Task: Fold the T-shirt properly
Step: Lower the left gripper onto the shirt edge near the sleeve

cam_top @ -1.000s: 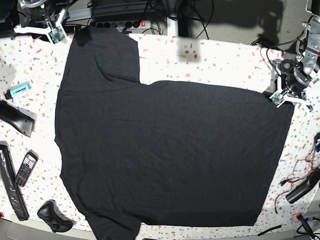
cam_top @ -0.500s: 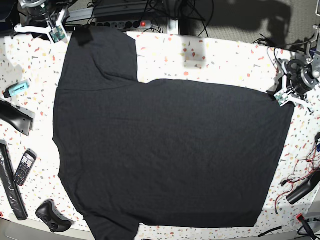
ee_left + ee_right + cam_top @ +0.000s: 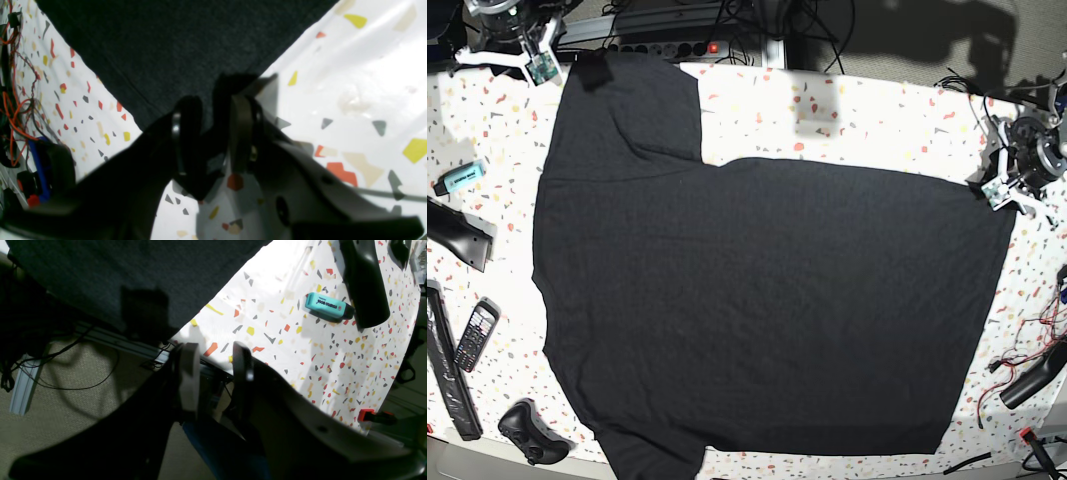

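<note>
Around the T-shirt, which is lying flat and plain side up across the speckled table, clutter is sitting along one side: a teal highlighter, a phone and a game controller. Red wires are trailing off the opposite edge. At one shirt corner the left gripper is hovering with jaws parted, gripping nothing. Beyond the sleeve, the right gripper is poised over the table edge, jaws apart and empty.
</note>
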Controlling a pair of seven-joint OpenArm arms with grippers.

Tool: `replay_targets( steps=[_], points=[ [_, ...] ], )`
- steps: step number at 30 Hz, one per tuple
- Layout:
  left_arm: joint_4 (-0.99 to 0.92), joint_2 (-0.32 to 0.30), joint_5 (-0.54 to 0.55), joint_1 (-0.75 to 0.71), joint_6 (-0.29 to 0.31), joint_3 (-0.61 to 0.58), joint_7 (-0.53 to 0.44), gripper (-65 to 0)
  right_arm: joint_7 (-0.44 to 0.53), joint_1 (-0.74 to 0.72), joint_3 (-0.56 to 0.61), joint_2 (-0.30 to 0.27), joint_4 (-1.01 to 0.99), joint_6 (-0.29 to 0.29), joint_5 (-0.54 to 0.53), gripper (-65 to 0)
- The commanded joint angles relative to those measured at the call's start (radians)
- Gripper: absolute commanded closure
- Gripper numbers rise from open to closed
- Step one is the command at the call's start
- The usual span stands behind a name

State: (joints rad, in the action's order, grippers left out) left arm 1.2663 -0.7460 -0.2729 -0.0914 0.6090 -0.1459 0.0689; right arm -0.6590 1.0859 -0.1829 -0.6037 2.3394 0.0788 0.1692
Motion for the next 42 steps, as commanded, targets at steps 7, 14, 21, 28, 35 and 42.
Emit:
replay_targets(
  steps=[7, 14, 21, 28, 35, 42],
  points=[
    [0.042, -0.096, 0.019, -0.014, -0.005, 0.005, 0.101, -18.1, 0.003, 0.009, -0.007, -0.008, 0.017, -0.007, 0.01, -16.9],
    [0.24, -0.229, 0.311, -0.013, -0.005, 0.006, 0.257, -18.1, 0.003, 0.009, -0.007, -0.008, 0.017, -0.007, 0.01, -16.9],
    [0.327, -0.238, 0.326, -0.014, -0.004, 0.006, 0.299, -18.1, -0.008, 0.009, -0.007, -0.008, 0.017, -0.007, 0.011, -16.9],
    [0.331, -0.238, 0.325, -0.014, -0.002, 0.006, 0.306, -18.1, -0.008, 0.009, -0.007, -0.008, 0.017, -0.007, 0.011, -16.9],
    [0.33, -0.235, 0.279, -0.014, -0.002, 0.005, 0.286, -20.3, -0.016, 0.009, -0.007, -0.005, 0.017, -0.007, 0.011, -16.9],
    [0.33, -0.229, 0.194, -0.042, -0.002, 0.005, 0.203, -20.3, -0.016, 0.009, -0.007, -0.006, 0.017, -0.007, 0.011, -16.9]
  ],
)
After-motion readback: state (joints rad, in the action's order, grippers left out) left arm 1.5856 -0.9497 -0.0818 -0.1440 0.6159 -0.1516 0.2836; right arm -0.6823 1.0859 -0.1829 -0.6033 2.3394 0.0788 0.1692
